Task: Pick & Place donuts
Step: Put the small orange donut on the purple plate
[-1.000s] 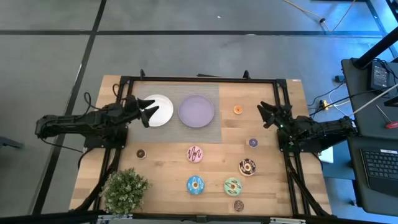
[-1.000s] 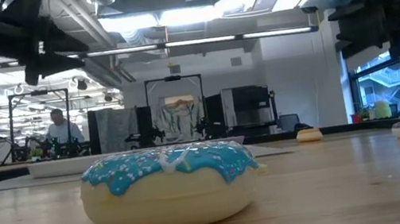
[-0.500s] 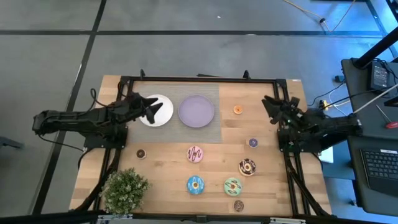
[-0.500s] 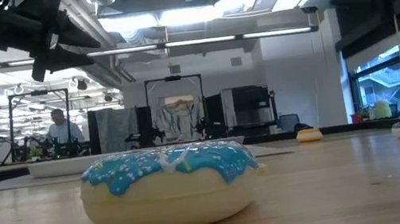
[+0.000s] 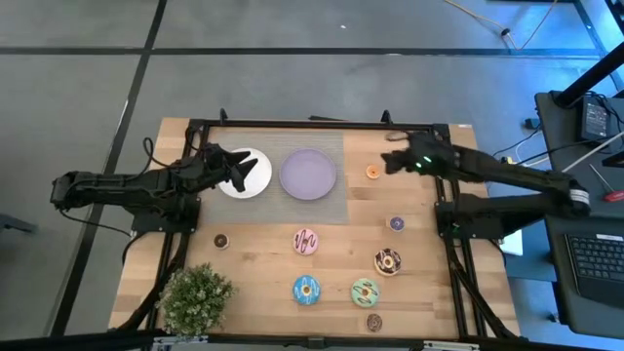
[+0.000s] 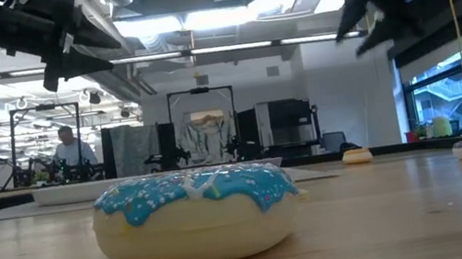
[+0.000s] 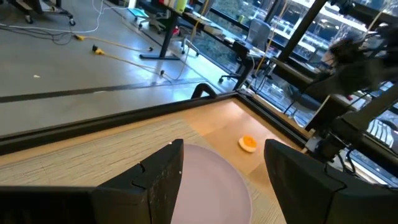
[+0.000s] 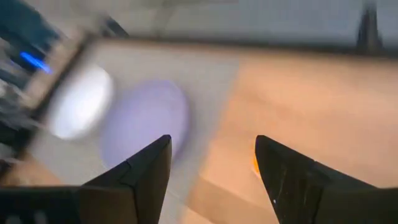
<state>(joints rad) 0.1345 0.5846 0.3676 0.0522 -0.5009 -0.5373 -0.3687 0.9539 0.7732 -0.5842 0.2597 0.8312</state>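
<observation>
Four larger donuts lie flat on the wooden table's near half: pink [image 5: 306, 241], chocolate [image 5: 388, 260], blue [image 5: 306, 289] and green [image 5: 366, 291]. Among the minis, the orange one [image 5: 372, 172] lies on the far half, right of the lilac plate [image 5: 308, 174]. The purple one [image 5: 397, 223] and a dark-brown one [image 5: 221, 240] lie farther toward the near edge. My right gripper [image 5: 388, 162] is open in the air just right of the orange mini [image 8: 255, 163]. My left gripper [image 5: 246, 171] is open above the white plate [image 5: 255, 181].
A potted plant [image 5: 198, 297] stands at the table's near left corner. Another dark-brown mini [image 5: 374, 322] lies by the near edge. Both plates rest on a grey mat [image 5: 336, 210]. A black frame [image 5: 312, 126] runs around the table. Bare wood lies between the plates and the donuts.
My right arm has stretched out from the table's right edge toward the left and far side, bringing its gripper next to the orange mini donut. My left gripper has shifted a little to the right over the white plate. No donut has moved.
</observation>
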